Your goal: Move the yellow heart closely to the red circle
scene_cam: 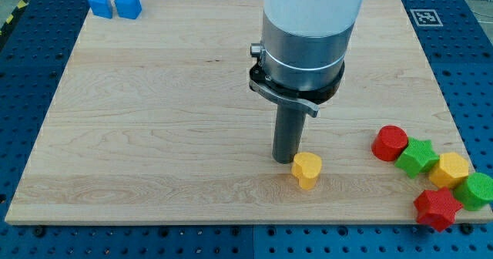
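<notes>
The yellow heart (306,169) lies near the view's bottom, right of centre. The red circle (390,142) lies further to the view's right, about a hundred pixels from the heart. My tip (286,159) rests on the board just left of the yellow heart, touching or nearly touching its upper left side. The rod hangs from a wide grey and white arm body that fills the view's top centre.
A green star (417,156), a yellow hexagon (449,169), a green block (475,190) and a red star (437,208) cluster just right of and below the red circle. Two blue blocks (114,5) sit at the top left corner. The board's edge (231,223) runs close below the heart.
</notes>
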Robot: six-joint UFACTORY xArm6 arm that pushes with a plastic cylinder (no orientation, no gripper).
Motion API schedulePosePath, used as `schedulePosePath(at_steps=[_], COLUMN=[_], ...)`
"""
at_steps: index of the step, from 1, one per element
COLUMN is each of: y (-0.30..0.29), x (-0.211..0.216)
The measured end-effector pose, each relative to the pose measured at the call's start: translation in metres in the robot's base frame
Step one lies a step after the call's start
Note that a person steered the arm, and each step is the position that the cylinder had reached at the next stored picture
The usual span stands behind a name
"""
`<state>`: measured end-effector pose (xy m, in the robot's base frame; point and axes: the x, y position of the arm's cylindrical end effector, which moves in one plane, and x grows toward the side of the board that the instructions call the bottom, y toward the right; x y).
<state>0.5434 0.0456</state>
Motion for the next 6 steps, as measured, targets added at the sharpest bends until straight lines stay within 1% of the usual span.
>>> schedulePosePath(at_steps=[1,3,4,6], y=[0.000,-0.026,-0.028,-0.026], x=[0.006,0.006,0.007,0.039])
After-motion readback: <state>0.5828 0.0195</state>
